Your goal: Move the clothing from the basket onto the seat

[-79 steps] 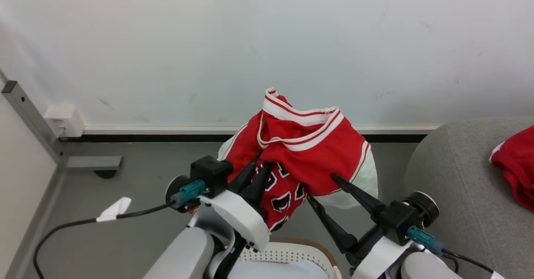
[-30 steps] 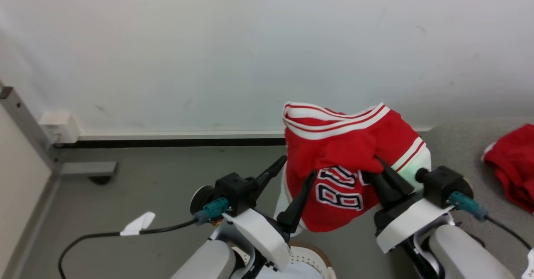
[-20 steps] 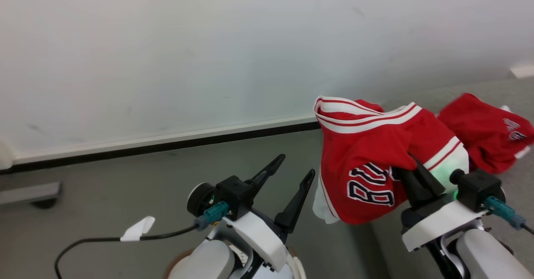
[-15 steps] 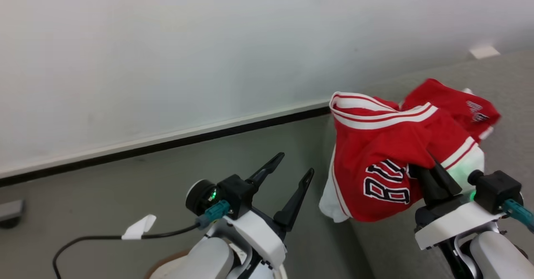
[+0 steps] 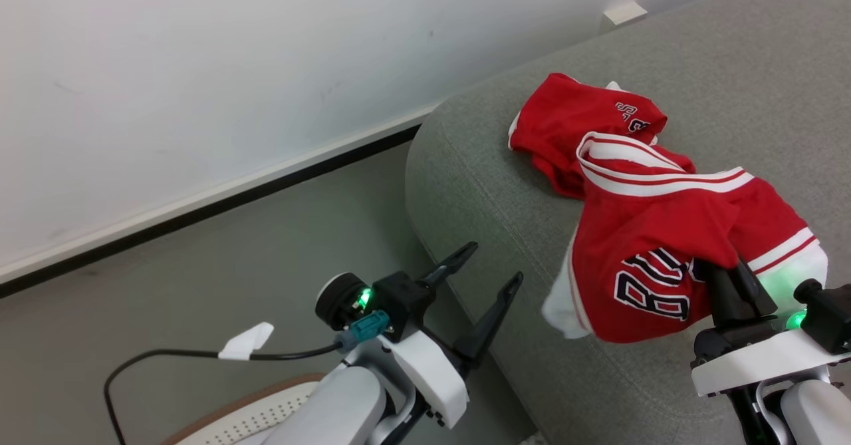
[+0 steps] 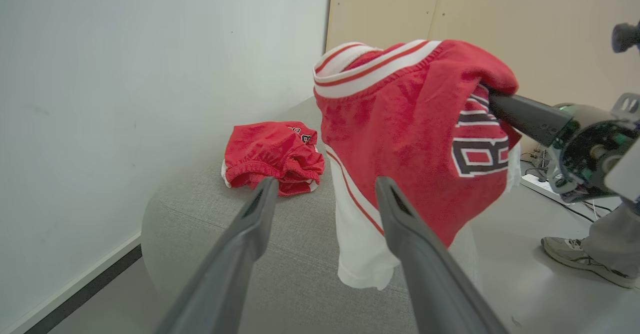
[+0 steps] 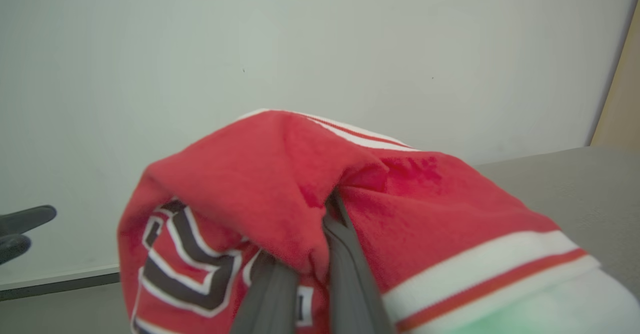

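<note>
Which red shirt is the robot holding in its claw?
The jersey with big lettering, pinched in the right claw above the seat; the other red garment lies crumpled on it.

A plain white wall (image 5: 199, 66) meets a smooth grey floor (image 5: 199, 285) along a white skirting (image 5: 199, 200) edged below in black, a small white block (image 5: 623, 13) juts from the wall low down, and beige panels (image 6: 500, 24) stand beyond a person's grey shoe (image 6: 575, 261) and trouser leg (image 6: 612, 239) near a white power strip (image 6: 540, 186)
</note>
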Motion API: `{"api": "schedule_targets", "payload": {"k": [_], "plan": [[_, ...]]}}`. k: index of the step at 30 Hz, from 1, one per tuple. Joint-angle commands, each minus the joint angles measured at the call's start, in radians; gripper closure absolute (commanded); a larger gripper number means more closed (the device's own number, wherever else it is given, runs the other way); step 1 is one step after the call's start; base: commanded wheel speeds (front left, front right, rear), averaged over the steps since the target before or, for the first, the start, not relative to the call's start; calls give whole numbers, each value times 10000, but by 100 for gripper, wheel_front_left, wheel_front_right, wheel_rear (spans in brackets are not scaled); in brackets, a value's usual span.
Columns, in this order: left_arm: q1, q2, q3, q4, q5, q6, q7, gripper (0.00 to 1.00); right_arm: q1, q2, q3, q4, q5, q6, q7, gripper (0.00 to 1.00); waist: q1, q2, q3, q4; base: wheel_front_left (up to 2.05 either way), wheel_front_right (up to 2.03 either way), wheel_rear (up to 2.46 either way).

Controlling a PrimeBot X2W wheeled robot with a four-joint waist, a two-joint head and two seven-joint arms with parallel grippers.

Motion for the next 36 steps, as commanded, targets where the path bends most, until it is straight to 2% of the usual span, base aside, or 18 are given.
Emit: {"api": "schedule_targets", "payload": {"k": [1,8,12,13,15,17,27,36], "plan": [[-95,61,-5,84,181,-28,-18,0,143,-15,-121,-120,-89,-26,-2,100,-1,-1,173,-112,0,0,0],[-294,-15,-80,334,131,-63,-122,0,56,-13,-488,-86,10,-26,-2,100,-1,-1,409,-122,0,0,0],[-304,122,-23,348,102,48,-106,0,-450,-438,-561,387,-144,-26,-2,100,-1,-1,568,-76,0,0,0],[-331,138,-27,334,102,76,-83,0,-556,-618,-604,577,-317,-26,-3,100,-1,-1,627,22,0,0,0],[-412,192,21,277,103,108,-66,0,-894,-577,-746,798,20,-22,-2,100,-1,-1,765,262,0,0,0],[-482,267,46,222,126,169,-40,0,-1199,-961,-876,1114,20,-25,-2,100,-1,-1,979,533,0,0,0],[-886,650,108,-283,227,344,425,0,-2781,-1923,-1351,2497,1635,-25,-2,100,-1,-1,2493,1634,0,0,0],[-1542,954,165,-938,493,545,900,0,-4661,-2780,-772,4780,2725,-25,119,100,-1,-1,4299,2371,0,0,0]]}}
